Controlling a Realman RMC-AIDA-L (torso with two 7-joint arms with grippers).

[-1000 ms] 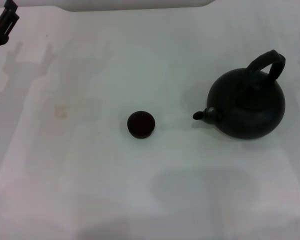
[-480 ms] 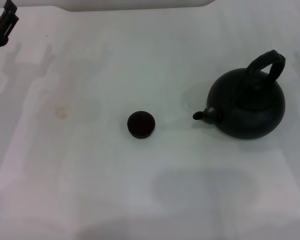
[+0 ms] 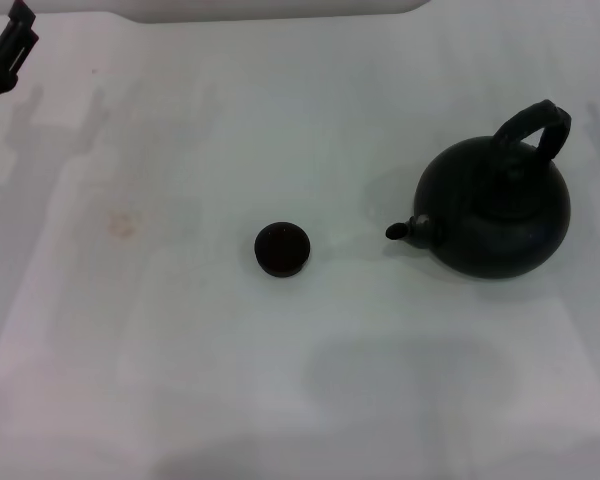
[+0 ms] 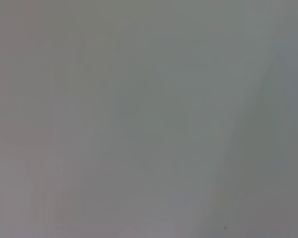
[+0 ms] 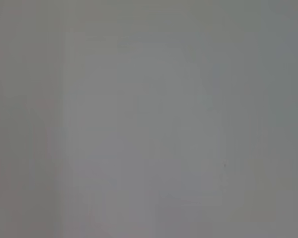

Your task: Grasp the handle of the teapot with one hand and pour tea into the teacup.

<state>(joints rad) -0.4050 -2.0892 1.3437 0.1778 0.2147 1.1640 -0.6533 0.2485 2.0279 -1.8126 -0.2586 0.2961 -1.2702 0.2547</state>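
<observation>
The teapot (image 3: 494, 205) stands upright near the desk's (image 3: 180, 350) right edge, spout toward the mid-desk teacup (image 3: 282, 248). The left pincer (image 3: 10, 45), at the far left corner, holds nothing; it is wide open. Any grasp should take the arched handle (image 3: 536, 125) squarely.

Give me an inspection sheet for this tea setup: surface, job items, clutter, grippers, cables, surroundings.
Surface: white table, faint stain on the robot's left.
Job's things: dark teapot upright on the right, spout toward the small dark teacup; apart, handle free.
Clutter: nothing seen.
Grippers: left gripper at the far left corner, away from both; right not in view.
Cables: nothing seen.
Surroundings: pale edge beyond the table.
</observation>
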